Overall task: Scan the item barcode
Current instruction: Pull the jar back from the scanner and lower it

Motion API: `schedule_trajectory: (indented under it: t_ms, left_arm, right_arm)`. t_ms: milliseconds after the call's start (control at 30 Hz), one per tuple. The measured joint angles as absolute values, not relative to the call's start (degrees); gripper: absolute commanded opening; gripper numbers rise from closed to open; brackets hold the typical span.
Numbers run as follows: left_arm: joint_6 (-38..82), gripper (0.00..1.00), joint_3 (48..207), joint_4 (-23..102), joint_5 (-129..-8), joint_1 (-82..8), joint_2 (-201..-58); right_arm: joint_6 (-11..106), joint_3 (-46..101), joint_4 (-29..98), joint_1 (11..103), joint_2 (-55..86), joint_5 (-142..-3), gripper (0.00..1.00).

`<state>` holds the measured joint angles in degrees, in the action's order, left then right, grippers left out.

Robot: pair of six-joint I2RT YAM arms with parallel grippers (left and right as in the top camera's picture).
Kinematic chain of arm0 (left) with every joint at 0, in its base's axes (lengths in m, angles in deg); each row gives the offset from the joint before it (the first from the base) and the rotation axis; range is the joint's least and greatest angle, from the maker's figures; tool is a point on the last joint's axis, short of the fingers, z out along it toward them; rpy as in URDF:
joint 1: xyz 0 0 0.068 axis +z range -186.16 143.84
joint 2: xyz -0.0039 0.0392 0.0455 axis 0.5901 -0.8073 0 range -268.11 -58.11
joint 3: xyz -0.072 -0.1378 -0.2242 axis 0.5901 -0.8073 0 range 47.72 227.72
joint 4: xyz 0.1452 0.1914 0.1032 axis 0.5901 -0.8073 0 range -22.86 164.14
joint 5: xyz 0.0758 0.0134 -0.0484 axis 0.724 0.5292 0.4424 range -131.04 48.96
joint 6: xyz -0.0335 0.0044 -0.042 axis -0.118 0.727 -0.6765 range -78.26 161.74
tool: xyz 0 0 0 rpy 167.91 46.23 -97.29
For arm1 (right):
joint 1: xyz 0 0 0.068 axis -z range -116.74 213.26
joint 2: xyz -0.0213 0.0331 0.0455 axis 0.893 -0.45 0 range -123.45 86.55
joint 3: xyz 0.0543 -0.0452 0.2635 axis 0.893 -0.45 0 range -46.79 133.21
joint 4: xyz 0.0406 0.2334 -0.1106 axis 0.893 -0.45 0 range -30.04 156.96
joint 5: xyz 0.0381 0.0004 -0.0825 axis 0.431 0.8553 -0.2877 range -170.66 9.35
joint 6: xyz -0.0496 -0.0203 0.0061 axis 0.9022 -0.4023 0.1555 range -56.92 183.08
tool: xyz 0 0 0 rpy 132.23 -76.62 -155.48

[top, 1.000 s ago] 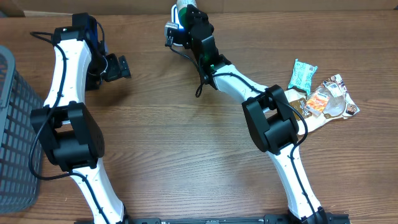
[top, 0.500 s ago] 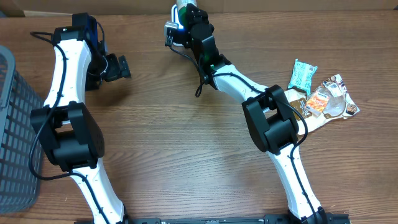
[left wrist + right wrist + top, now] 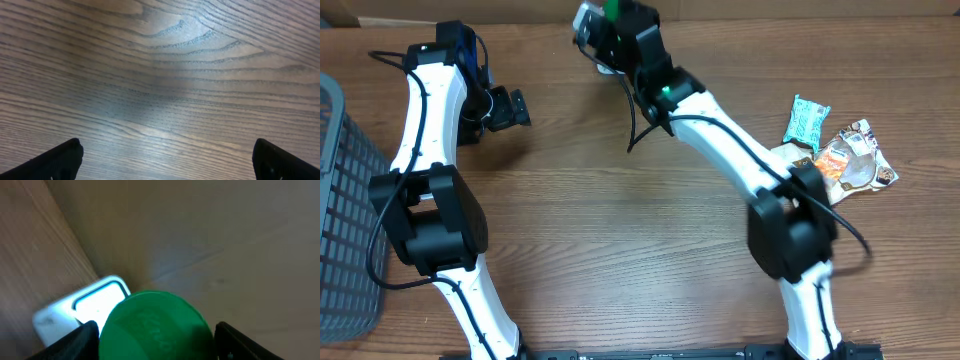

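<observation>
My left end effector [image 3: 165,161] gapes wide over the grained wooden bench [image 3: 165,75]. A round, smooth green cap [image 3: 155,325] sits between the fingers of my right end effector [image 3: 156,340], grip unclear, beside the white, rounded scanner [image 3: 82,309].

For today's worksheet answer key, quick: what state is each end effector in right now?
Left end effector: open, holding nothing.
Right end effector: green lid sits between its fingers; gripped or not cannot be told.
</observation>
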<state>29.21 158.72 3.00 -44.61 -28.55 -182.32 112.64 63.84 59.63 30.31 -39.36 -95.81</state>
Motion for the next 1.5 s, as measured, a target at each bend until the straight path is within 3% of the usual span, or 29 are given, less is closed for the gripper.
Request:
schedule_trajectory:
  t_ms: [200,267,400,500,567,767,933,1200,1500]
  left_arm:
    - [29.2,1.0,158.7,3.0,-44.6,-28.5,-182.3]
    - [29.2,1.0,158.7,3.0,-44.6,-28.5,-182.3]
    - [29.2,1.0,158.7,3.0,-44.6,-28.5,-182.3]
    - [29.2,1.0,158.7,3.0,-44.6,-28.5,-182.3]
    - [29.2,0.99,158.7,3.0,-44.6,-28.5,-182.3]
    - [29.2,1.0,158.7,3.0,-44.6,-28.5,-182.3]
    - [29.2,1.0,158.7,3.0,-44.6,-28.5,-182.3]
    - [29.2,1.0,158.7,3.0,-44.6,-28.5,-182.3]
    - [29.2,1.0,158.7,3.0,-44.6,-28.5,-182.3]
  right_arm:
    - [87.9,64.6,31.1,28.2,-25.6,-93.4,0.77]
    - [79.7,64.8,21.3,28.2,-22.7,-91.4,0.7]
    - [65.1,64.8,1.2,29.0,-21.5,-88.6,0.67]
    - [57.1,63.2,-4.4,30.7,-22.5,-86.4,0.67]
    - [54.2,61.0,-3.2,32.1,-23.1,-83.7,0.69]
    - [49.7,53.1,7.4,33.4,-24.2,-76.8,0.86]
    - [49.1,50.6,21.9,32.1,-25.8,-80.4,1.0]
    - [51.9,50.7,43.0,32.4,-34.4,-85.3,0.99]
    - [50.6,50.3,44.1,32.7,-39.6,-87.2,0.95]
